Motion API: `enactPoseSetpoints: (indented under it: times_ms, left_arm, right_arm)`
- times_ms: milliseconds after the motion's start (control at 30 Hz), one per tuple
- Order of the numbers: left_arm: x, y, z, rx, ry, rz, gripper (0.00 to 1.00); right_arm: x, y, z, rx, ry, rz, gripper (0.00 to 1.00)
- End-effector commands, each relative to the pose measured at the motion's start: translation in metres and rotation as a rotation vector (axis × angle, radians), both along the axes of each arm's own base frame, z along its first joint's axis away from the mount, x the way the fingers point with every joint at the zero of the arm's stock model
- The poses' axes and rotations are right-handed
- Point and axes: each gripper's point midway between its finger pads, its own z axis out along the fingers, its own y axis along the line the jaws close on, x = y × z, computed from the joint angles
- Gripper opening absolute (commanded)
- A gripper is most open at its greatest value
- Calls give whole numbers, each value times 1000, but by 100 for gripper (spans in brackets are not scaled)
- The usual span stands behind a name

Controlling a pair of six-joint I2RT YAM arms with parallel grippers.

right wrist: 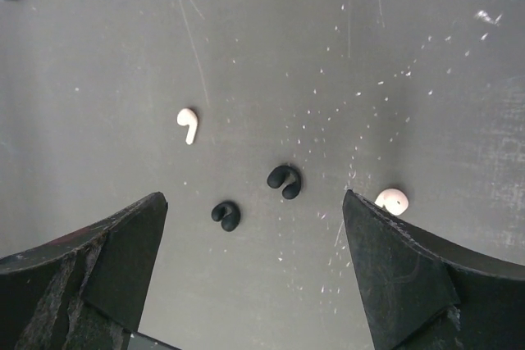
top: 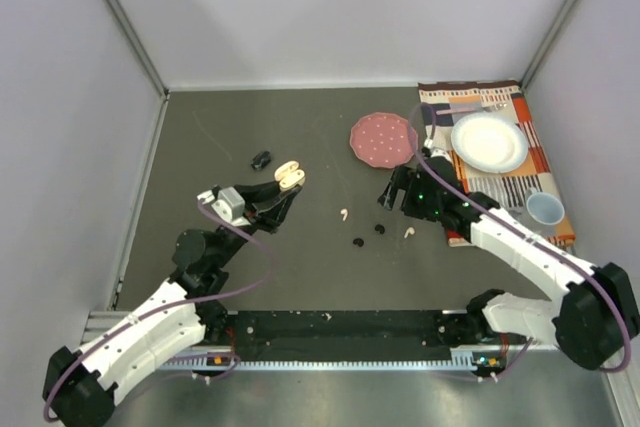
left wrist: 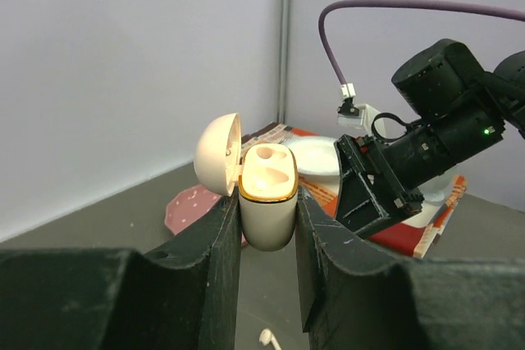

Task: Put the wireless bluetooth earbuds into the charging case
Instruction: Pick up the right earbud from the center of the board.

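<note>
Now left gripper [left wrist: 267, 227] clamps the open charging case [left wrist: 267, 190], earbuds [right wrist: 284, 180] on table [right wrist: 328, 55]

The dark grey desk [top: 200, 127] carries a round pink disc [top: 383, 139] with small pale dots, which lies flat just beside the left edge of a patterned cloth [top: 520, 112] in orange, black and cream. On this cloth, at the far right of the desk, rests a white plate [top: 489, 142]. A grey utensil [top: 465, 106] lies behind the plate, and a small pale blue bowl [top: 545, 208] stands on the cloth's near part.
</note>
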Motion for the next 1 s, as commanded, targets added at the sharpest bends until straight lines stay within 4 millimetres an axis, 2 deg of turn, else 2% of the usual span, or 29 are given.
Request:
enactPoseSetpoints:
  times_ms: [0,67,167,200,267,333,367,400,467,500,533,667,733,967]
  left_arm:
    - [8,8,-16,10,10,41,0]
    - [4,7,-20,13,-4,8,0]
    - [7,19,-26,-31,8,-4,0]
    - [15,32,-30,-40,17,34,0]
    - [13,37,-35,-45,42,1,0]
    - [16,46,-38,-40,42,31,0]
    - [16,47,-39,-33,42,34,0]
    - [15,47,-37,-28,34,38,0]
    - [16,49,-39,-8,41,57,0]
    - [16,50,-37,-5,36,61,0]
    - [15,51,-37,3,40,69,0]
    - [12,54,-30,2,24,83,0]
    - [10,56,-24,6,8,92,0]
    - [9,61,-22,3,8,123,0]
  right_arm:
    - [10,24,1,1,-33,55,88]
    - [13,34,-6,3,-20,65,87]
    - [17,46,-15,-25,-7,77,85]
    - [19,49,-16,-27,-5,79,85]
    - [24,59,-13,-33,-13,90,83]
    - [27,65,-23,-59,4,92,82]
    - [31,71,-19,-52,-4,96,82]
    - [34,74,-27,-68,11,100,81]
    - [39,84,-24,-71,1,106,79]
    - [42,88,-34,-88,19,112,79]
    - [45,93,-30,-84,10,116,78]
    - [48,108,-44,-117,35,125,74]
    - [51,110,-51,-140,44,110,72]
    - [54,119,-63,-198,48,104,67]
